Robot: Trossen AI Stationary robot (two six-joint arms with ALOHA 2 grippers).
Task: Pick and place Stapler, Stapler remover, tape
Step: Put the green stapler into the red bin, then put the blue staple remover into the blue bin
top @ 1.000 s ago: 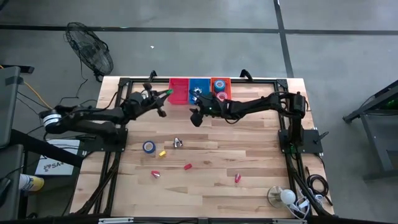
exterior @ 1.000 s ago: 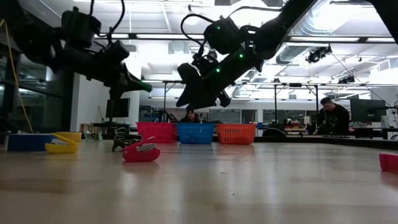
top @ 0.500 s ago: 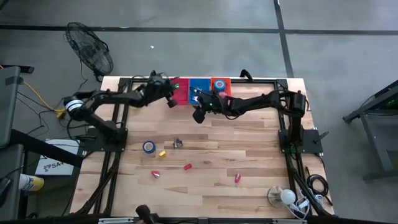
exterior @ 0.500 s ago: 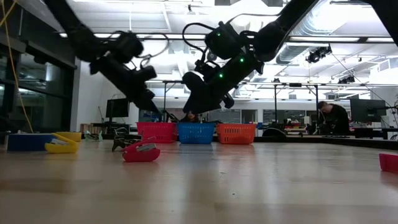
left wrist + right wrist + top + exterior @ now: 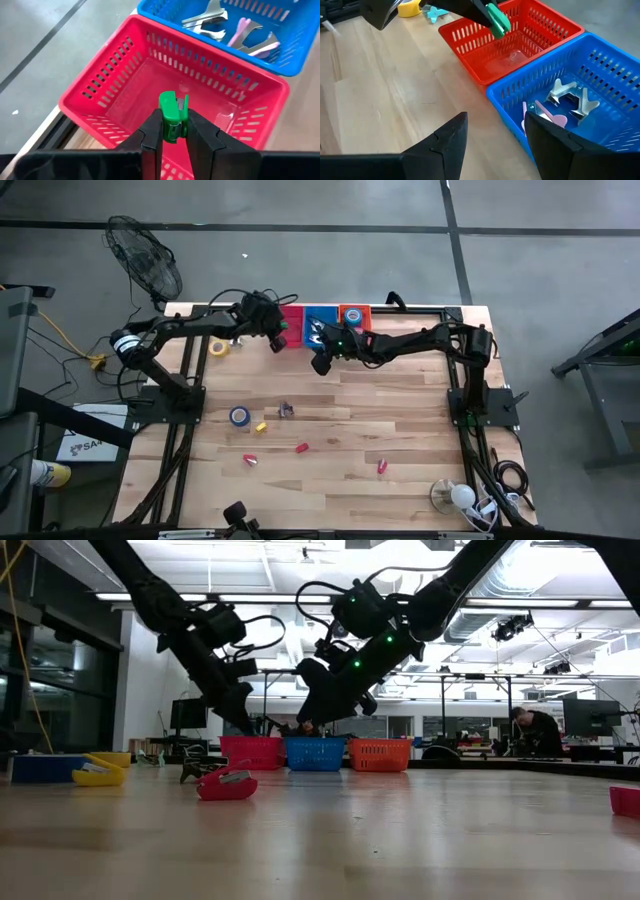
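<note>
Now my left gripper (image 5: pixel 171 131) pinches a green stapler (image 5: pixel 172 112) just above the red basket (image 5: pixel 110 80). I should release it now. My right gripper (image 5: pixel 495 135) waits open beside the blue basket (image 5: pixel 620 65).

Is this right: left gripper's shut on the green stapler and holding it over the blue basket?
Not quite. The left gripper is shut on the green stapler, but it holds it over the red basket, not the blue basket beside it. The left wrist view shows this plainly.
</note>
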